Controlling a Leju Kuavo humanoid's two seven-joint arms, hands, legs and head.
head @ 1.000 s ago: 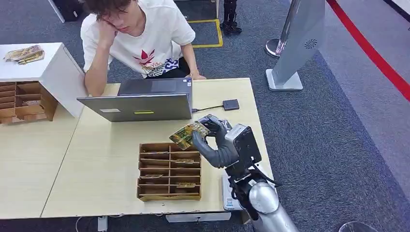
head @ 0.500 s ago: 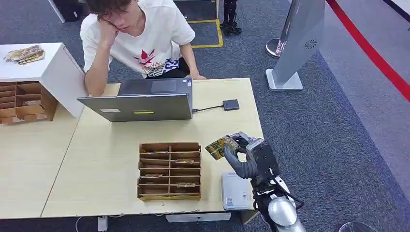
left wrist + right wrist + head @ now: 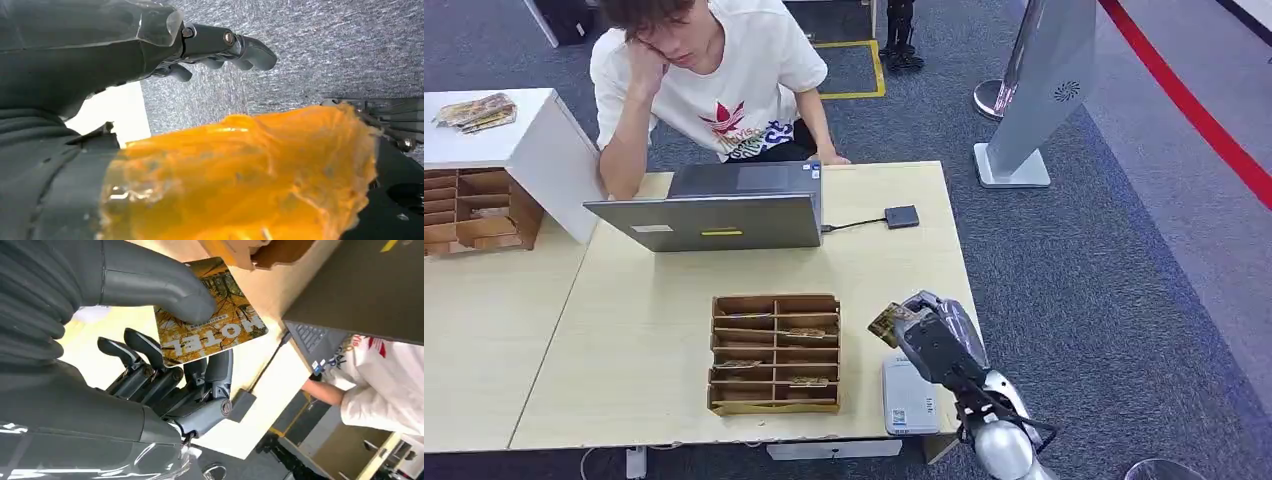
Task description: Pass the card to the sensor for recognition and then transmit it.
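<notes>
My right hand [image 3: 934, 342] holds a yellow patterned card [image 3: 886, 322] above the table's front right corner, just beyond the white sensor box [image 3: 910, 397] that lies flat near the table's front edge. In the right wrist view the card [image 3: 210, 325] reads "HOTEL" and is pinched between the thick thumb [image 3: 150, 285] and the dark fingers [image 3: 150, 370] under it. My left hand [image 3: 200, 42] hangs over grey carpet with its fingers apart and nothing in them.
A wooden card box [image 3: 774, 352] with several slots stands left of the sensor. Behind it are an open laptop [image 3: 714, 208], a small black device [image 3: 902, 216] on a cable, and a seated person [image 3: 714, 80]. A grey stand [image 3: 1039, 90] is on the floor at right.
My right hand has carried the card from above the wooden box's far right corner down and toward the front right, ending close to the white sensor.
</notes>
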